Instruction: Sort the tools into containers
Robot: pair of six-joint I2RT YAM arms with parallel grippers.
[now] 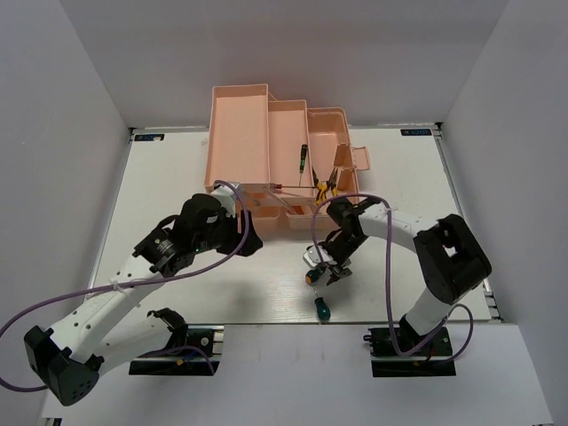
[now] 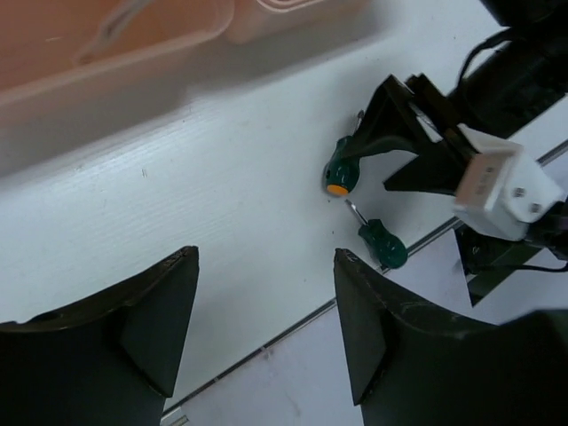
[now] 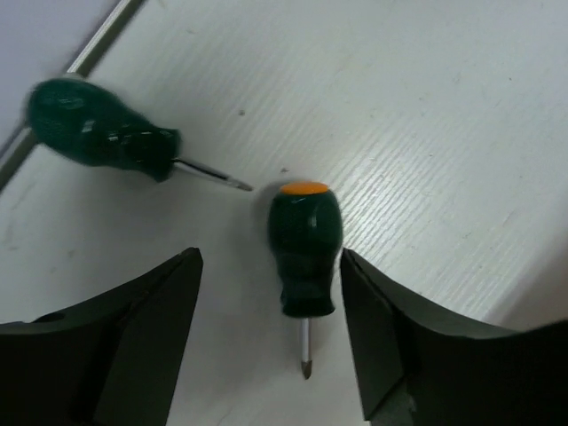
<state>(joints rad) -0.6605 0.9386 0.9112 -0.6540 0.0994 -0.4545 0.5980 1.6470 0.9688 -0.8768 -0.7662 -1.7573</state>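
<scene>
Item: stubby screwdriver (image 3: pixel 306 244), green handle, orange cap. It is laid flat on the table (image 1: pixel 169 177), blade pointed to six o'clock in the right wrist view. Its handle is framed by the right gripper (image 3: pixel 271 255), which is spread wide and holds nothing. A second green screwdriver (image 3: pixel 98 129) is lodged at ten o'clock, near but apart.

Step judged: pickup. The jaws are best lowered square across the thick handle, centred, and closed only once level with it. The neighbour's blade is to be kept clear.

The left gripper (image 2: pixel 266 257) is likewise spread wide and empty, hung just before the pink toolbox (image 1: pixel 238 133). The toolbox is set at twelve o'clock on the table, and pliers (image 1: pixel 324 186) are already housed there.

Surface: white, finely ribbed, matte. Room: plain pale walls (image 1: pixel 53 106) on three sides.
</scene>
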